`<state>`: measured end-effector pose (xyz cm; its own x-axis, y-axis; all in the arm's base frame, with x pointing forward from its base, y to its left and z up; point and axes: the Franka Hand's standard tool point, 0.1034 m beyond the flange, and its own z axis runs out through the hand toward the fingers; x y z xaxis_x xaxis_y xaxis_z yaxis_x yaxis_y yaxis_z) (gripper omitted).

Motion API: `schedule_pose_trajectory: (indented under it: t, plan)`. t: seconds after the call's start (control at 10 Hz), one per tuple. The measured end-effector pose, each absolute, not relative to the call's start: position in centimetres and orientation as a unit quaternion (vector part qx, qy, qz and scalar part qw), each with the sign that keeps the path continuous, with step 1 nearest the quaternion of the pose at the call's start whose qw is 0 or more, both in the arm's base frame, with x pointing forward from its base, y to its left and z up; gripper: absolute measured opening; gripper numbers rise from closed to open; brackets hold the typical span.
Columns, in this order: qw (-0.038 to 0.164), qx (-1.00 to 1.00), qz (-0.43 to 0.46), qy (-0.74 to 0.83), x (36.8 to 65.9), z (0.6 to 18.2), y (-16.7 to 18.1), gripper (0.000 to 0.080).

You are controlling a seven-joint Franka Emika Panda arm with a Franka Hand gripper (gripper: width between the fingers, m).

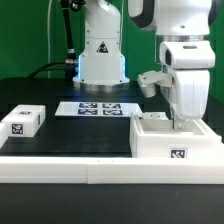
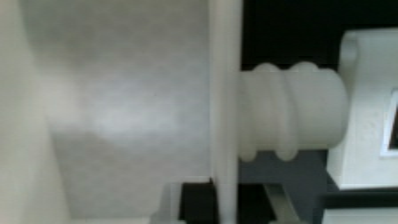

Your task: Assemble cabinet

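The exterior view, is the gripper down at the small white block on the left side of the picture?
No, the gripper is at the top of the cabinet on the exterior view's right, well apart from the small white block.

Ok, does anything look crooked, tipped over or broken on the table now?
Nothing stands out. The cabinet sits flat at the exterior view's right with the gripper lowered at its open top; the small white box at that view's left and the marker board lie flat. No damage shows.

Smooth matt white plastic cabinet (image 1: 155,145)
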<state>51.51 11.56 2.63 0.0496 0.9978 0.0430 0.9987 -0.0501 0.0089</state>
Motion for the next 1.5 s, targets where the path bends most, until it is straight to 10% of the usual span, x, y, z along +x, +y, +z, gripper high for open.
schedule_pose_trajectory:
  t: [0.4,0.6,0.7,0.9,1.5]
  plan:
    - [0.012,-0.736,-0.018,-0.677,51.5,2.6,11.5,0.016]
    - [0.012,-0.736,-0.018,-0.677,51.5,2.6,11.4,0.0434]
    - [0.012,-0.736,-0.018,-0.677,51.5,2.6,11.4,0.0434]
    - [0.012,-0.736,-0.018,-0.676,51.5,2.6,11.4,0.0759]
    - [0.004,-0.741,-0.021,-0.671,50.0,4.9,11.5,0.0797]
